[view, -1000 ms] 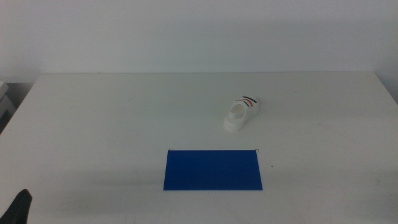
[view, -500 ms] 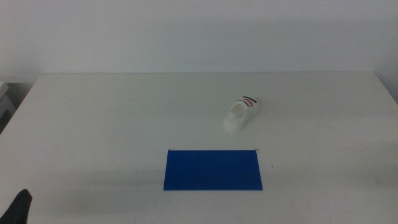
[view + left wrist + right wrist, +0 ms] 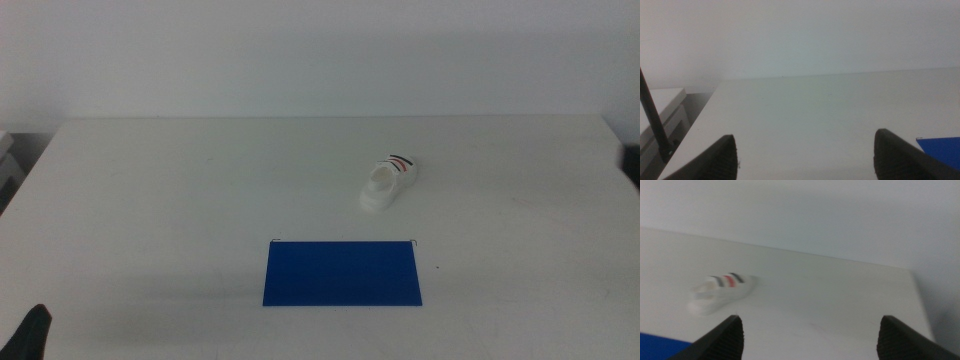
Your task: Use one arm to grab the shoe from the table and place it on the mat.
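Nothing on the white table (image 3: 180, 200) has shifted since a second ago; only a dark edge has appeared at the middle view's right border. Beyond the blue mat (image 3: 342, 272), off its far right corner and apart from it, lies the white striped shoe (image 3: 389, 183). Both claws are spread wide and empty: left gripper (image 3: 805, 155) near the mat's left, right gripper (image 3: 810, 337) facing the shoe.
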